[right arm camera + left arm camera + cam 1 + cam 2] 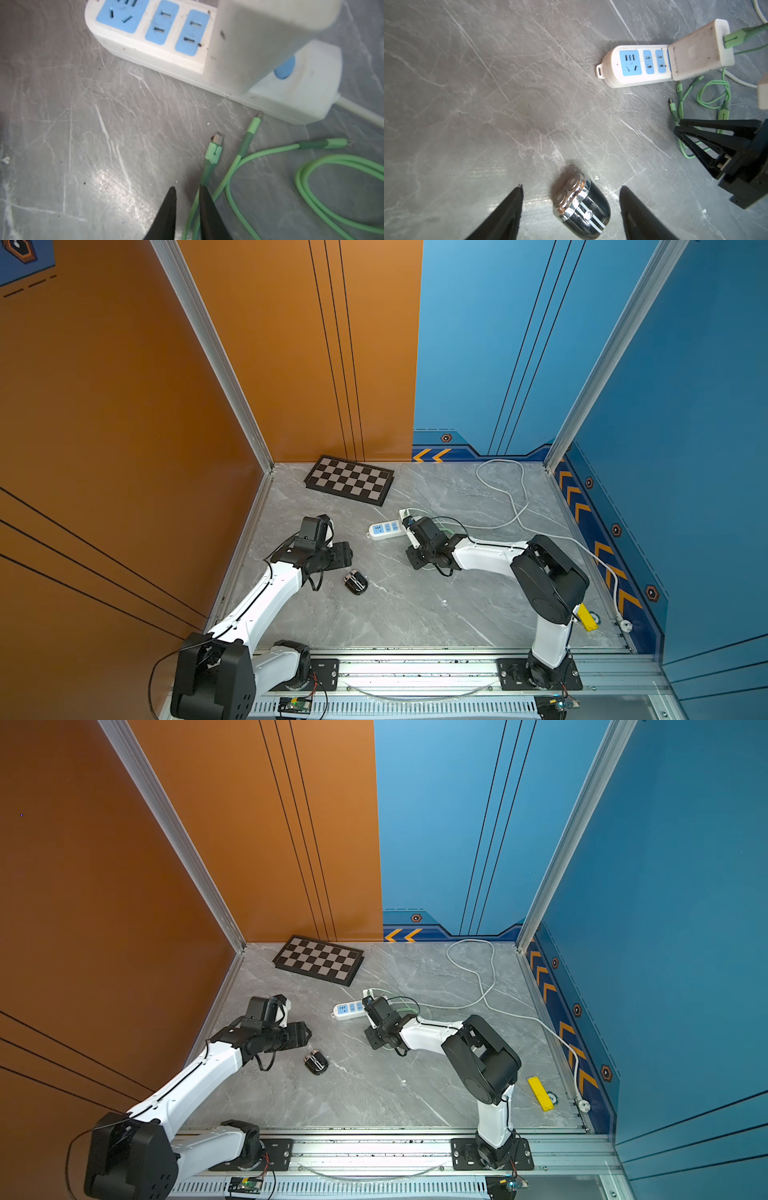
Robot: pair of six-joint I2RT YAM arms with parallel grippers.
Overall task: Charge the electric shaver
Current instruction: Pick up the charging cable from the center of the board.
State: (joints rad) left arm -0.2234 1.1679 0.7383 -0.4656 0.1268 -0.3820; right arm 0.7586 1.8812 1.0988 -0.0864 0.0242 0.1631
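Grey marble table [415, 605], all places taken from the power strip [612, 68].

- Left gripper [571, 187]: jaws spread wide, held above the table short of the shaver [581, 207], not yet around it. Nothing grasped.
- Right gripper [187, 187]: just beside the strip, on its robot side. The fingertips [172, 193] stand a narrow gap apart, and a strand of the green cable [311, 145] runs through that gap. Cannot tell whether it is pinched.
- One cable plug [215, 149] lies free on the marble ahead of those tips, just short of the strip.
- Strip sockets: a white charger block [699, 54] sits in one. Three blue socket faces show beside it. A green plug sits in the block's outer end.
- Shaver: on the table in both top views [355, 583] [316, 1063], well apart from the strip, on the robot side, toward the left arm.
- It lies on its side with the silver head nearer the strip than the black end. The long axis is slanted, aimed past the strip's looped end.
- Room: bare marble between shaver and strip.
- A chessboard [349, 480] lies beyond the strip by the back wall.
- A white cord [519, 506] loops from the strip toward the back corner and the blue wall.
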